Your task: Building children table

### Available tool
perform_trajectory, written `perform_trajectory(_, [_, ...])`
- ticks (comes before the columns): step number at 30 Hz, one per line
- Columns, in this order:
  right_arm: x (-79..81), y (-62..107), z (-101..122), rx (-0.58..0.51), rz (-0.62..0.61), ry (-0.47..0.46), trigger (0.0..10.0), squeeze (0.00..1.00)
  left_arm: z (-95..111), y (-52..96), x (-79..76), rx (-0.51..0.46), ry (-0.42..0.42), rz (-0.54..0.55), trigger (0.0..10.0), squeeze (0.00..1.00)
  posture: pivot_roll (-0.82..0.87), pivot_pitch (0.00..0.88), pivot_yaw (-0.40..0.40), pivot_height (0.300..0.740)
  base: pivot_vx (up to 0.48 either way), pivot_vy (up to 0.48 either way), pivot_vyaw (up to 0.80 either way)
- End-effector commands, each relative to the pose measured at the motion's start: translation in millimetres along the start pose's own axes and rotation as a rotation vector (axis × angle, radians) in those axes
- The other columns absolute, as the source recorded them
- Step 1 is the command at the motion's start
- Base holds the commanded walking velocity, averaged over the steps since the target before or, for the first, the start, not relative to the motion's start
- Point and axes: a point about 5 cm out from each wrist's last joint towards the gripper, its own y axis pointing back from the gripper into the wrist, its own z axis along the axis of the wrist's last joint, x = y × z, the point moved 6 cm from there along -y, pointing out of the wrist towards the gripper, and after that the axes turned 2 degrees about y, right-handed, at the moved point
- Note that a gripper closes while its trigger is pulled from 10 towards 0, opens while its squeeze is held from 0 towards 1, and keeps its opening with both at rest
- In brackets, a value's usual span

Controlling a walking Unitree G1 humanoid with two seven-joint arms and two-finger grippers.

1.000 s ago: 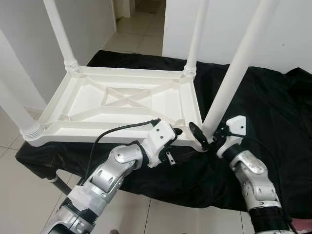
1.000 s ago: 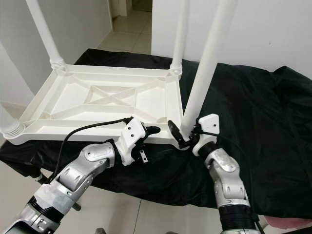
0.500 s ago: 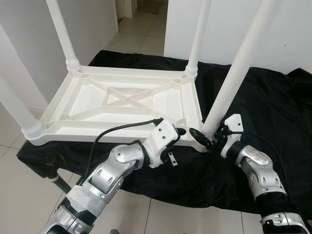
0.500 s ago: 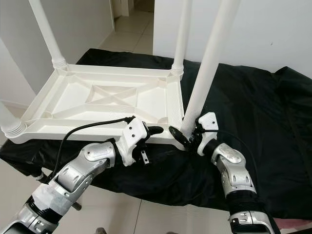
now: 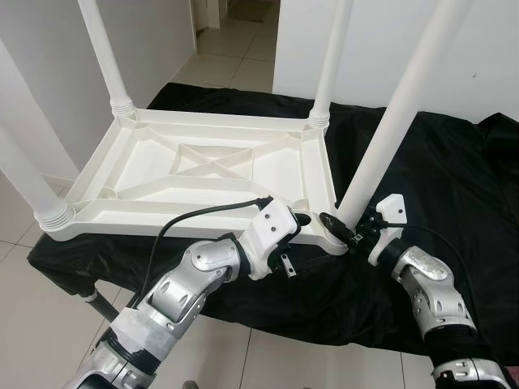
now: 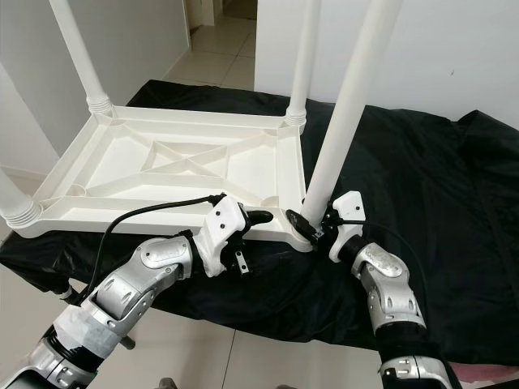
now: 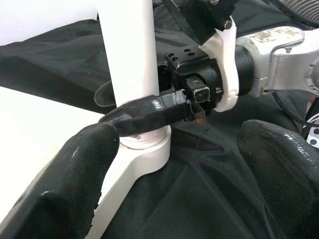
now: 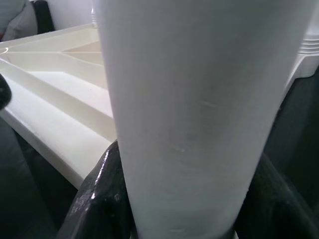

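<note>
Head views: an upturned white table (image 5: 203,166) is lying on a black cloth (image 5: 454,178), four legs (image 5: 389,121) pointing up. The right pincer (image 5: 336,227) is clenching the near-right leg's base. Left wrist view: the left pincer (image 7: 174,184) is hanging released beside that corner. Right wrist view: black fingers (image 8: 99,194) are hugging the leg.

Home: tiled floor (image 5: 219,49), hallway doorway (image 5: 235,8)

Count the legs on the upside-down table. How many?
4: near right leg, gripped by the right gripper; far right leg; far left leg; near left leg.
</note>
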Motion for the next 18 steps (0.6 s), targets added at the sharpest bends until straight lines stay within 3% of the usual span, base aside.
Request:
perform_trajectory(1, [-2.6,-1.0,-2.1,0.01,-0.075,-0.031,10.0,0.0,-3.6,1.6,-10.7,0.025,-0.009,-0.122,10.0,0.0,-0.08,0.0,-0.002,0.74,0.0,0.0,0.0])
perform_trajectory(8, [-2.9,-2.5,-7.8,0.035,-0.31,-0.113,10.0,0.0,-3.9,0.7,-12.6,0.024,-0.007,-0.126,10.0,0.0,-0.08,0.0,0.001,0.74,0.0,0.0,0.0])
perform_trajectory(11, [-8.9,3.2,-10.0,0.037,-0.539,-0.154,10.0,0.0,-5.0,0.9,-14.4,0.026,-0.002,-0.127,10.0,0.0,-0.08,0.0,-0.004,0.74,0.0,0.0,0.0])
perform_trajectory(14, [-9.9,4.9,-10.3,0.034,-0.584,-0.163,10.0,0.0,-5.2,1.0,-14.4,0.026,-0.001,-0.126,10.0,0.0,-0.08,0.0,-0.004,0.74,0.0,0.0,0.0])
perform_trajectory(16, [-12.8,11.2,-15.8,0.043,-0.764,-0.178,10.0,0.0,-5.3,0.8,-14.3,0.025,-0.002,-0.122,10.0,0.0,-0.07,0.0,-0.013,0.74,0.0,0.0,0.0])
perform_trajectory(18, [-9.2,10.7,-18.0,0.051,-0.829,-0.199,10.0,0.0,-5.3,0.8,-13.7,0.025,-0.003,-0.117,10.0,0.0,-0.06,0.0,-0.015,0.74,0.0,0.0,0.0])
